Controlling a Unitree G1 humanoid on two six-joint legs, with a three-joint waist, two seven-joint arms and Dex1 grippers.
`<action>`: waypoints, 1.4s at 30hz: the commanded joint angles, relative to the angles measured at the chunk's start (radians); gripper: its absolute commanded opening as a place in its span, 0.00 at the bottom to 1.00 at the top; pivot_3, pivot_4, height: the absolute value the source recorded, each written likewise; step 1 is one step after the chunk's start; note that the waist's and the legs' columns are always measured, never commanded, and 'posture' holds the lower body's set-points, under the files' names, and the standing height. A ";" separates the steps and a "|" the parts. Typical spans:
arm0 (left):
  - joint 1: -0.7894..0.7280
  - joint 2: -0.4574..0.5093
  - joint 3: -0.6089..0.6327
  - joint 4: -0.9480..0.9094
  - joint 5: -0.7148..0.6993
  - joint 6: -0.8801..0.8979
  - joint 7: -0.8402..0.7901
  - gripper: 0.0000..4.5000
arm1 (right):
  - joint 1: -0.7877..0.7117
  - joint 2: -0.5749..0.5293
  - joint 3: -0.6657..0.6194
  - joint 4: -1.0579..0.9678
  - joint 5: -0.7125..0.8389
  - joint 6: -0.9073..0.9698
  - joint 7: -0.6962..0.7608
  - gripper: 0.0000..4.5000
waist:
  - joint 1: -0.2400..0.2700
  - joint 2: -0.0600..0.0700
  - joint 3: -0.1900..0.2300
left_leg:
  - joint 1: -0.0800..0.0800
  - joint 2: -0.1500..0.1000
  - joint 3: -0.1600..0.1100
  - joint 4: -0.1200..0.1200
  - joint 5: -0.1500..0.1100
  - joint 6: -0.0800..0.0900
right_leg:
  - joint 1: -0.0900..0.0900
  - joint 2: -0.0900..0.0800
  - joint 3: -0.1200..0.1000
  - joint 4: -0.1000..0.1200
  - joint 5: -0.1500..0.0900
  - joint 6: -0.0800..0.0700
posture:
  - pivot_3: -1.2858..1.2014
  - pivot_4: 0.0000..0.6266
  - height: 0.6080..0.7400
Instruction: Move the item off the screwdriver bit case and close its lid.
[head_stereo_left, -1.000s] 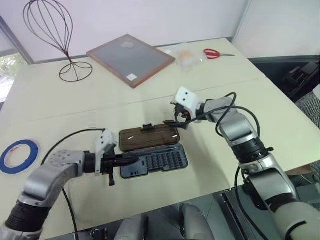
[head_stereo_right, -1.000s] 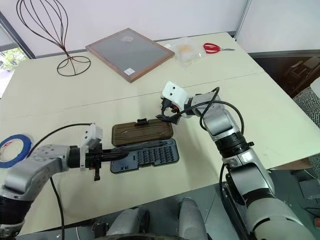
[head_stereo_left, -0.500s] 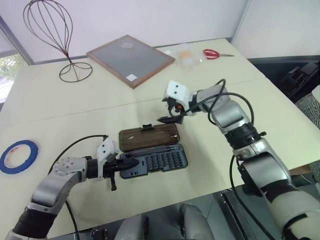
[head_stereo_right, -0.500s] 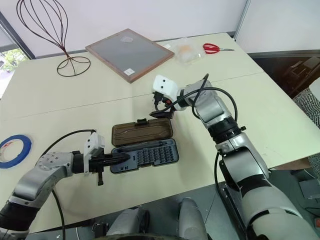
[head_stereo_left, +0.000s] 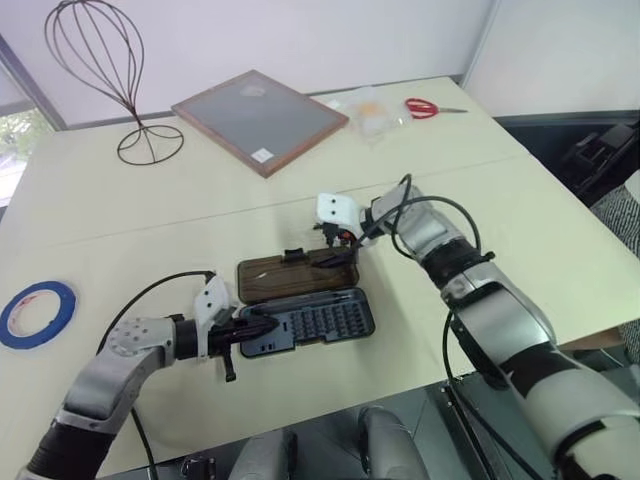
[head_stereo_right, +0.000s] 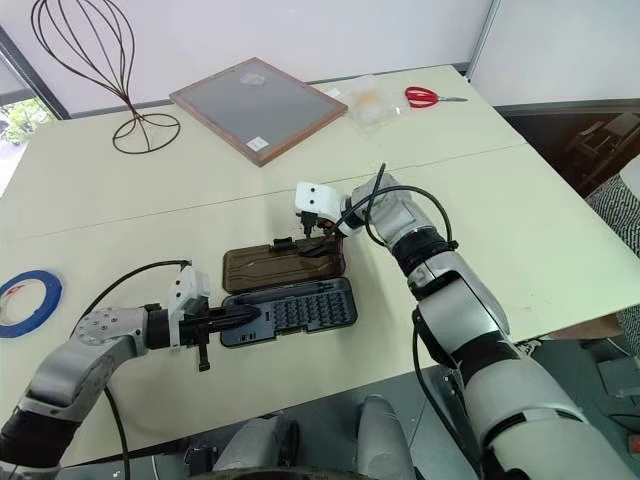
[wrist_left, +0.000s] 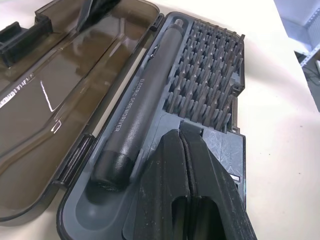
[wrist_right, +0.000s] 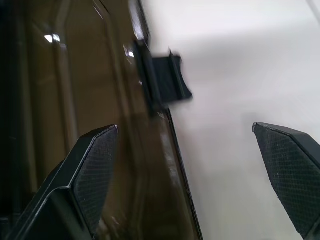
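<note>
Right claw (wrist_right: 185, 175), jaws wide, straddles the smoky-brown translucent plastic lid's (head_stereo_left: 295, 275) far edge by its small black latch clip (wrist_right: 167, 80); a shallow hold could slip off while swinging it shut.

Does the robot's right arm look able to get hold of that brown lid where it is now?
Probably yes: the right gripper is open, its fingers straddling the lid's far edge beside the black latch clip, with nothing between them.

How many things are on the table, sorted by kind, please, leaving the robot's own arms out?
Screwdriver bit case, lid open: 1
Wire stand: 1
Wood-framed grey board: 1
Blue tape roll: 1
Red-handled scissors: 1
Clear plastic bag: 1
Total: 6
</note>
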 joint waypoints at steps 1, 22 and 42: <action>0.030 0.004 -0.005 0.021 0.034 0.020 0.026 0.00 | -0.044 0.010 -0.032 0.053 -0.014 -0.043 -0.029 0.99 | 0.000 0.000 0.000 | 0.000 0.000 0.000 0.000 0.000 0.000 | 0.000 0.000 0.000 0.000 0.000 0.000 | 0.52 0.24 1.00; 0.043 0.000 0.009 -0.007 0.031 0.013 0.067 0.00 | 0.004 0.033 -0.025 0.127 -0.085 -0.097 0.022 0.01 | 0.000 0.006 -0.007 | 0.004 0.001 0.000 0.000 0.000 0.000 | 0.003 0.001 0.000 0.001 0.000 0.000 | 0.52 0.24 1.00; -0.010 -0.045 0.145 -0.042 -0.079 0.125 0.175 0.00 | 0.072 -0.028 0.024 -0.119 -0.233 -0.341 -0.167 0.01 | -0.014 0.007 -0.008 | 0.003 0.001 0.000 -0.001 0.001 -0.001 | 0.001 0.002 0.001 0.002 0.000 0.000 | 0.52 0.24 1.00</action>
